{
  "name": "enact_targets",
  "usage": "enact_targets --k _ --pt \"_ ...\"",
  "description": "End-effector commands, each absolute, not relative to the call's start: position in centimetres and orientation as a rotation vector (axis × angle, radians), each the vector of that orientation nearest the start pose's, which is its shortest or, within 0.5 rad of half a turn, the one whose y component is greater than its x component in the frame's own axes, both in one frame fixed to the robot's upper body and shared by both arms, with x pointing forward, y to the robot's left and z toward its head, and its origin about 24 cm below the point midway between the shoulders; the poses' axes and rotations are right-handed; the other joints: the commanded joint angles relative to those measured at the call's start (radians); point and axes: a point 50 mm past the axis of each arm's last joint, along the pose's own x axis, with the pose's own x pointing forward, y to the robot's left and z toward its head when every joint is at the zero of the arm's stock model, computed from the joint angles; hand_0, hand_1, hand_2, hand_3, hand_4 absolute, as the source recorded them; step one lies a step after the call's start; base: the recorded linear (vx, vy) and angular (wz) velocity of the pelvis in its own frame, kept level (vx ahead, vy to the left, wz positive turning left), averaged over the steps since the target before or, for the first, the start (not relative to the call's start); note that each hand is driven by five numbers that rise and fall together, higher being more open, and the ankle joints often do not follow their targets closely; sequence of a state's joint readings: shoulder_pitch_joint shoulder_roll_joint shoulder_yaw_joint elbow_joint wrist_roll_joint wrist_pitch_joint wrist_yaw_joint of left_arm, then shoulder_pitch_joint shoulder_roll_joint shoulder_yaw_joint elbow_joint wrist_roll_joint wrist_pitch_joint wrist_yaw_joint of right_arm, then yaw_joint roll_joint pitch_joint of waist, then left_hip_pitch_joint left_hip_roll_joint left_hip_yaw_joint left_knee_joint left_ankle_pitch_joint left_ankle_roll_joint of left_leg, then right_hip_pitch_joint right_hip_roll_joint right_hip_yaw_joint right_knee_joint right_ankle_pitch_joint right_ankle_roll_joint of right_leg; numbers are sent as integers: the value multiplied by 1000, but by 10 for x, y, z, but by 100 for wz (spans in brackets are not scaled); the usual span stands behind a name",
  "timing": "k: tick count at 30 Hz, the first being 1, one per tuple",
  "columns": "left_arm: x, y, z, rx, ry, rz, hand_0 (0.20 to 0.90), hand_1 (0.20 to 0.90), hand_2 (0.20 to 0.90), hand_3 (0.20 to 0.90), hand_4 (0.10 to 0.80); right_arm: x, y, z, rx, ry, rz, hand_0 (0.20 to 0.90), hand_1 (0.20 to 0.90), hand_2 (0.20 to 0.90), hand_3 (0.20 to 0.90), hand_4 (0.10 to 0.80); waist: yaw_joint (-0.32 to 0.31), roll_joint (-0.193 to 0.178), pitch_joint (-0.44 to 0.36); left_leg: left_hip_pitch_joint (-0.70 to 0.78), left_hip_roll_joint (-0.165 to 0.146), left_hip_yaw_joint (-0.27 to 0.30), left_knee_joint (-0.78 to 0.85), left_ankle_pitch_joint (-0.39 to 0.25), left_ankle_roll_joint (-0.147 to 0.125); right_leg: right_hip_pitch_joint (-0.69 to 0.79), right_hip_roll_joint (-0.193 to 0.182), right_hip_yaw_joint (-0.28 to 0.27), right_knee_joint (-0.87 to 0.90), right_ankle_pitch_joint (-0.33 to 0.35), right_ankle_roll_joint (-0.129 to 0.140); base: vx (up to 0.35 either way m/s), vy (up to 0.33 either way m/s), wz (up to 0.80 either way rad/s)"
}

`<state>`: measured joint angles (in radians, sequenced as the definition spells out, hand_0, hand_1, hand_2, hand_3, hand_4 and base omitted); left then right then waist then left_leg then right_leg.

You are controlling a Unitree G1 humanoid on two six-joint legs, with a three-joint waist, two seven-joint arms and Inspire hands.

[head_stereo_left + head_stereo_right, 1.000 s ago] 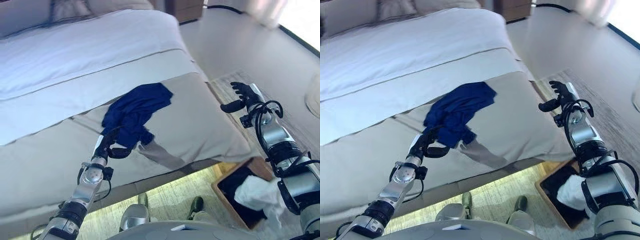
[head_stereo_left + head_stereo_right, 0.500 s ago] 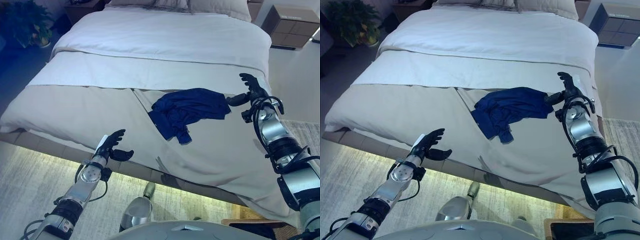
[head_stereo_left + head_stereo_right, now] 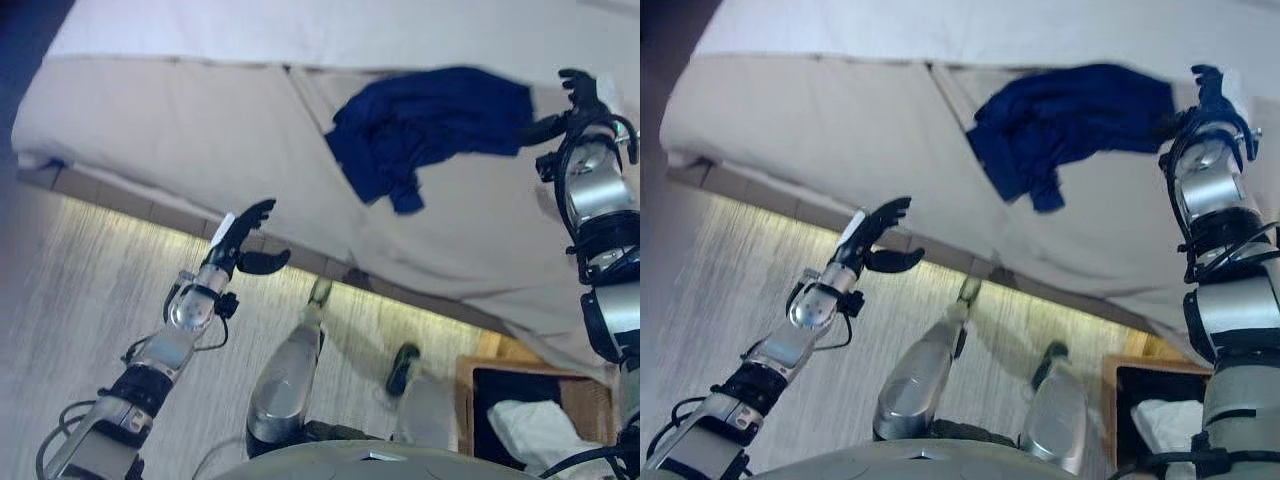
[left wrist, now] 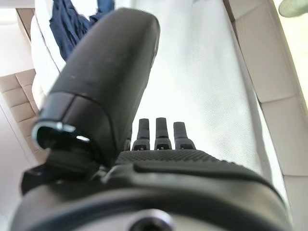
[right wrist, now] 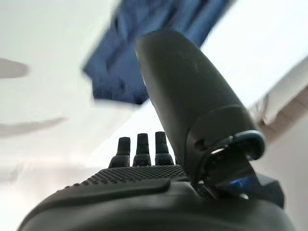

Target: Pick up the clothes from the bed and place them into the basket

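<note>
Navy clothes (image 3: 425, 125) lie crumpled on the bed (image 3: 200, 140), ungrasped, with the empty, spread right hand (image 3: 578, 95) beside them at 3 o'clock, left hand (image 3: 240, 240) relaxed off the bed's edge; reaching comes next, I judge

One blue garment (image 3: 430, 125), one bed (image 3: 180, 140), one basket (image 3: 480, 385), one white cloth (image 3: 540, 435).
</note>
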<state>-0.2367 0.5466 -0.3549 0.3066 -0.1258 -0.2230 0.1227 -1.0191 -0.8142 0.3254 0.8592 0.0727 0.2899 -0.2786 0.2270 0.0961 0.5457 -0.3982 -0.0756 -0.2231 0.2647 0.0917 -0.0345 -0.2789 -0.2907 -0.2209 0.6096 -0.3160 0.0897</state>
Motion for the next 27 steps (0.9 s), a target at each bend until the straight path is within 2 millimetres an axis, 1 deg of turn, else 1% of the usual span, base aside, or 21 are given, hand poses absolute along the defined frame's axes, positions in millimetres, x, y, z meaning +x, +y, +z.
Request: enact_targets --k 1,3,4,8,12,17,21,24,27 --pt "283 188 82 384 -270 -140 900 900 900 900 800 375 -308 285 -775 -171 -675 900 900 900 900 800 21 0 -26 1 -48 163 239 -256 86 -53 51 -77 89 40 -109 56 63 27" --pt "282 185 80 379 -268 -140 900 900 900 900 800 376 -305 287 -747 -178 -667 900 900 900 900 800 25 2 -26 -39 -53 171 275 -268 91 -96 41 -79 132 29 -113 53 69 14" --pt "280 181 79 378 -270 -147 900 900 900 900 800 378 -300 289 -723 -191 -665 900 900 900 900 800 28 7 -26 -83 -56 179 321 -284 95 -137 35 -79 176 16 -121 61 81 13" --pt "278 177 79 360 -276 -156 900 900 900 900 800 380 -291 293 -601 -227 -644 900 900 900 900 800 31 18 -26 -169 -63 189 412 -320 102 -222 26 -73 278 -28 -138 58 78 12" --pt "273 175 82 341 -294 -157 900 900 900 900 800 379 -290 295 -527 -233 -637 900 900 900 900 800 38 25 -26 -260 -73 195 536 -368 113 -307 18 -62 382 -61 -152 57 43 9" --pt "268 171 87 321 -329 -160 900 900 900 900 800 381 -282 302 -482 -252 -607 900 900 900 900 800 47 33 -26 -370 -79 195 670 -411 125 -413 15 -43 482 -88 -159 34 15 12" --pt "267 169 90 309 -348 -154 900 900 900 900 800 382 -278 309 -428 -280 -582 900 900 900 900 800 52 41 -26 -428 -87 193 735 -428 133 -470 17 -28 540 -106 -161 13 15 2" --pt "265 170 91 307 -354 -151 900 900 900 900 800 384 -275 311 -395 -294 -559 900 900 900 900 800 59 49 -26 -466 -93 194 784 -441 135 -509 16 -22 584 -119 -162 16 8 33" --pt "264 169 92 304 -358 -151 900 900 900 900 800 384 -272 317 -349 -321 -533 900 900 900 900 800 64 54 -26 -494 -101 192 814 -448 137 -534 14 -17 607 -124 -160 5 0 2"
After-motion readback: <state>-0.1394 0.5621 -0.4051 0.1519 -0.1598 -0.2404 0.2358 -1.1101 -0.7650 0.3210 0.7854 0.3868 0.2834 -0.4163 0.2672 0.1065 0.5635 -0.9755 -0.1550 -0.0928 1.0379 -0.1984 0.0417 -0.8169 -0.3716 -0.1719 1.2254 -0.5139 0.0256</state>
